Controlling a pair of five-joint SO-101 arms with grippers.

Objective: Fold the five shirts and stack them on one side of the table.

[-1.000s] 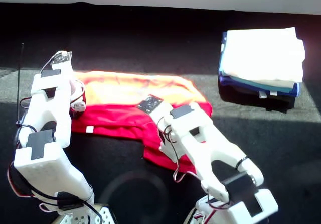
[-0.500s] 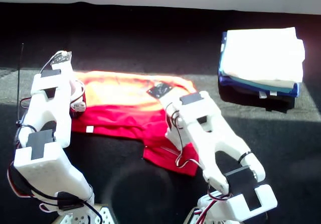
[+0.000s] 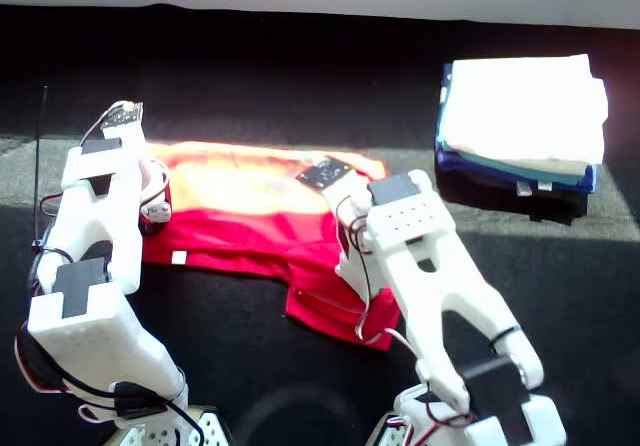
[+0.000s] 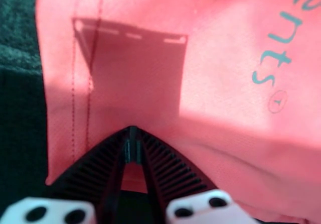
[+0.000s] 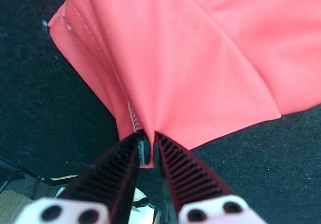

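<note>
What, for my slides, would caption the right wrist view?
Right tool pinching an edge of the red shirt, dark table below.

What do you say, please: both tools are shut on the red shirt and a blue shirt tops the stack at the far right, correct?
Not quite: a white shirt tops the stack, with blue beneath it, as the high view shows. The left tool and right tool are both shut on the red shirt.

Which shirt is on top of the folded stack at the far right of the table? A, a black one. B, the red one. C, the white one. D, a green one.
C: the white shirt lies on top of the stack, over blue layers, while the red shirt is spread out apart from it.
</note>
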